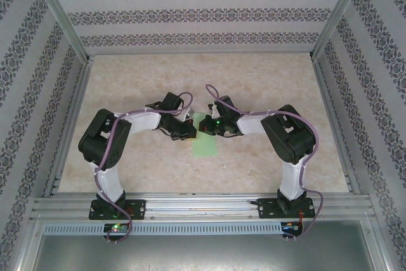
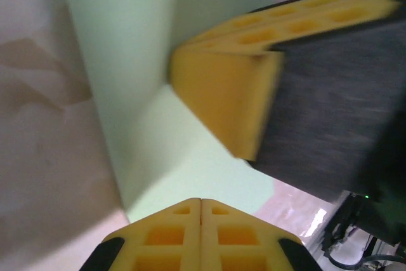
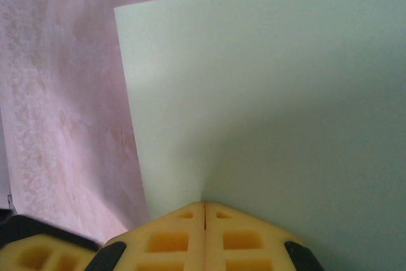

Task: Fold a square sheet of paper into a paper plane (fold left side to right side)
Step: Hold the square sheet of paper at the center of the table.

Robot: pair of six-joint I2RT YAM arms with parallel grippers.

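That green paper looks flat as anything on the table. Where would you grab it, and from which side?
Probably at the near end of the green sheet of paper, which sticks out toward the front of the table. That end lies flat and thin, so nothing stands up to pinch: come in low from the near side, slipping one jaw under the edge.

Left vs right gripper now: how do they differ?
Left gripper reaches in from the left, right gripper from the right. Left gripper's tips sit at the edge of the green sheet; the right gripper's fingers lie further in over it. A green light glows by the right gripper, none by the left. Shared: both shut.
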